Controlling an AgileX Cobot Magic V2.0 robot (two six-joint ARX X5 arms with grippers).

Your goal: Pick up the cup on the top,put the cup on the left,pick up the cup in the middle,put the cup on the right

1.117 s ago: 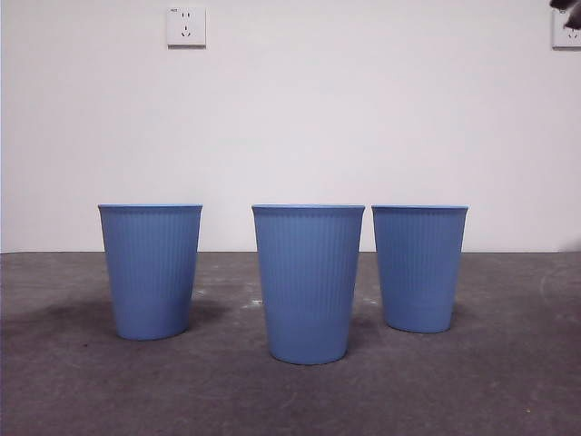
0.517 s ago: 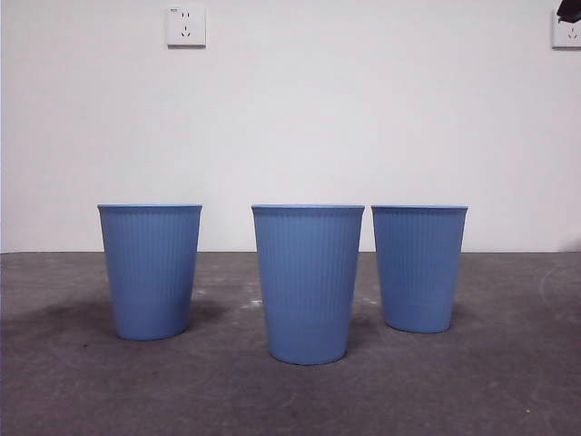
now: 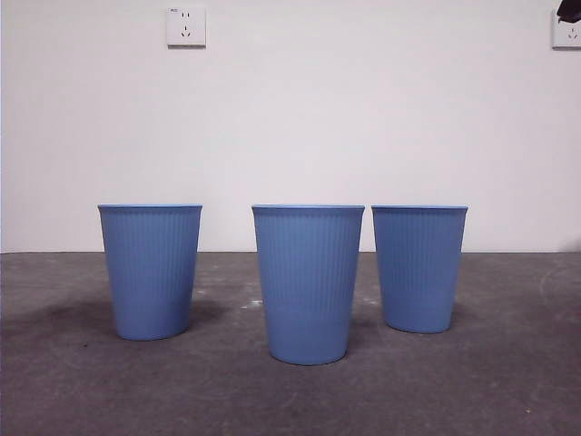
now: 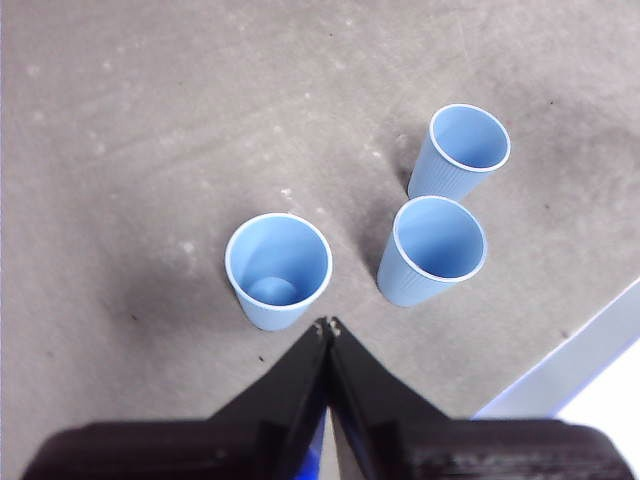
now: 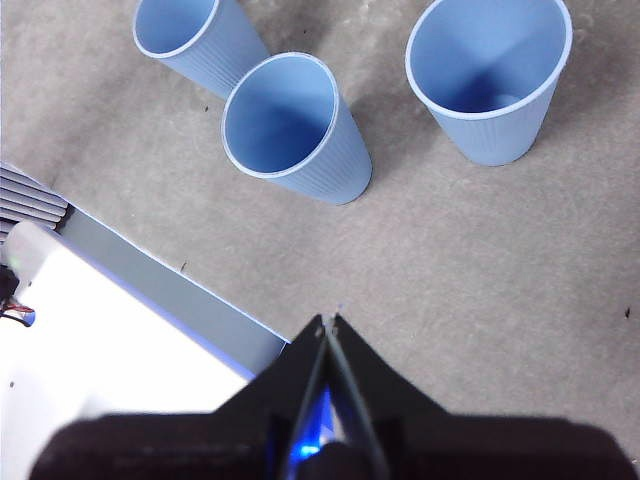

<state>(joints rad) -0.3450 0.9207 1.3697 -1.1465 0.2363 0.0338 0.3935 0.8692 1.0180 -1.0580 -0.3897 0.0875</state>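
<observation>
Nothing has moved over the last second: three blue ribbed cups stand apart on the worktop, the left cup (image 3: 150, 271), middle cup (image 3: 308, 282) and right cup (image 3: 419, 267). Both the left gripper (image 4: 328, 326) and right gripper (image 5: 329, 321) hang high, pressed together and empty, so the task looks finished.

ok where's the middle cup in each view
front view: middle cup, centre, nearest the camera.
left wrist view: the cup between the other two, nearest the table's pale edge.
right wrist view: again the one in between, nearest that edge.
landmark: the lone cup across the wider gap, the left cup in the left wrist view, the right cup in the right wrist view.
</observation>
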